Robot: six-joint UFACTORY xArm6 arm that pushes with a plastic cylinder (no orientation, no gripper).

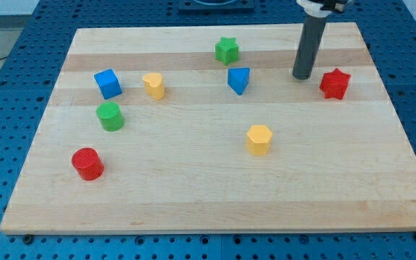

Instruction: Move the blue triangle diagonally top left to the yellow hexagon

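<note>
The blue triangle (239,80) stands on the wooden board in the upper middle of the view. The yellow hexagon (259,139) lies below it and slightly to the right, near the board's centre. My tip (302,76) touches the board to the right of the blue triangle, with a clear gap between them, and just left of the red star (334,84).
A green star (227,50) sits above the blue triangle. At the view's left are a blue cube (107,84), a yellow block (153,85), a green cylinder (110,116) and a red cylinder (87,164). The board's edge (215,231) runs along the bottom.
</note>
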